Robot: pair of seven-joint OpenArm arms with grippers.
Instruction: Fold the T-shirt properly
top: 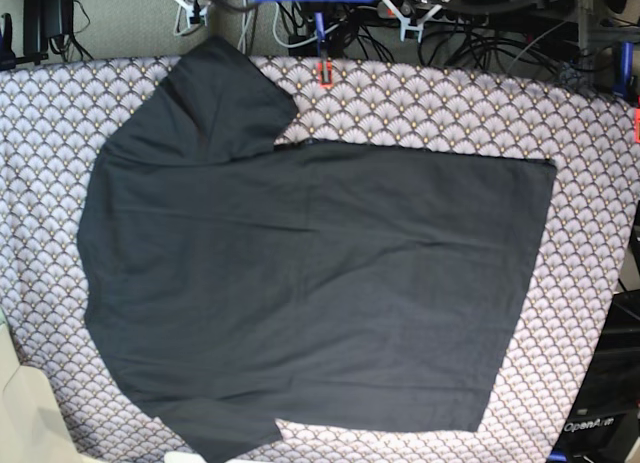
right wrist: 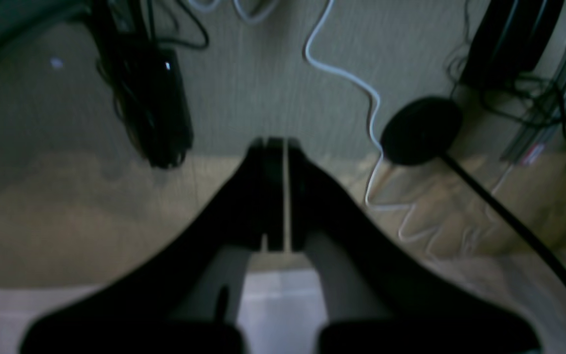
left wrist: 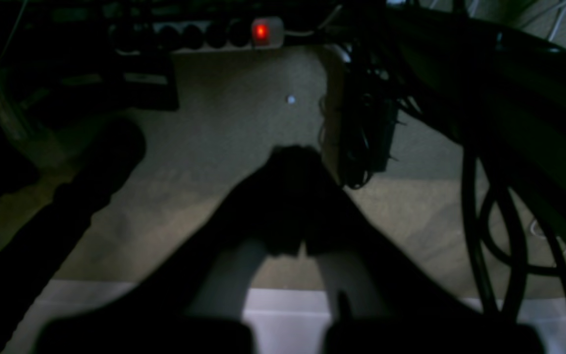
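We've got the T-shirt (top: 310, 283) spread flat and unfolded on the patterned tabletop (top: 590, 163), collar end toward the base view's left, hem toward its right, both sleeves out, so no fold looks started and the layout seems meant to give us clean access to the edges. Our left hand (left wrist: 290, 196) and right hand (right wrist: 275, 191) are both clenched on nothing, parked off the tabletop with the wrist views showing only floor and cables, probably to keep clear of the cloth.

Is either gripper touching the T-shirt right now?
Apart. The base view shows the T-shirt lying flat with no gripper on it; both wrist views face the floor.
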